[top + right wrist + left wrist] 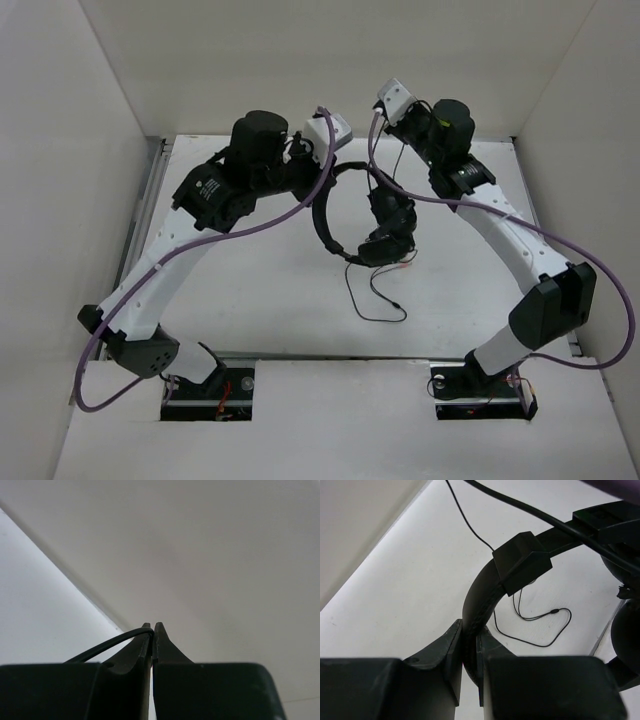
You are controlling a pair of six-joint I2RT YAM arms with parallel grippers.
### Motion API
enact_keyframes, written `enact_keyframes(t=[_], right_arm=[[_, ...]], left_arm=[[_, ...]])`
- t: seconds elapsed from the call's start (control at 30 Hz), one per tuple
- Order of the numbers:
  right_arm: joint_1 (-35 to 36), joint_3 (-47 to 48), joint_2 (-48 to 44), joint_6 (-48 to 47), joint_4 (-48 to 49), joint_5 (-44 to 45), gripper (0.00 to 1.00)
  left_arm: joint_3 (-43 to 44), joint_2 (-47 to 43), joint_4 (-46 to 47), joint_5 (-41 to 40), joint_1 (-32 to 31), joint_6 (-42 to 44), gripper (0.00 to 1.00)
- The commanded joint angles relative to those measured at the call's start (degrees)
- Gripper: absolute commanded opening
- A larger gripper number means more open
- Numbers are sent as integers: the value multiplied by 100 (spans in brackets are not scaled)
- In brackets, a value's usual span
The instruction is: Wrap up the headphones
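I had my left gripper [470, 647] clamped on the headband [482, 590] of the headphones [388, 228], and my right gripper [152, 630] pinched shut on their thin cable [115, 638].

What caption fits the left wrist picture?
The left gripper pinches the headphones by the headband, their thin cable looped on the white table.

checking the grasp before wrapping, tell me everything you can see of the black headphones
The small black plastic-looking over-ear headphones are over the middle of the table: a thin curved headband, two padded earcups close together, a boxy slider block. The left tool is shut on the headband; the right tool pinches the thin black cable, whose slack loops on the white table.
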Motion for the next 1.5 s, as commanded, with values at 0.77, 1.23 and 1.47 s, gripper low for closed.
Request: enact_keyframes(t=[0.77,1.23,1.47], right_arm=[[82,-1966,-784,8949,2691,-5830,7],[907,-2766,-608,10622,4531,-6076,34],[1338,-3030,-757,10657,4557,-6463,37]], left_arm=[[1807,-101,1800,915,1802,-2662,0],[1877,84,2152,-87,2417,-3119,0],[1816,75,2231,-624,2787,-3094,0]])
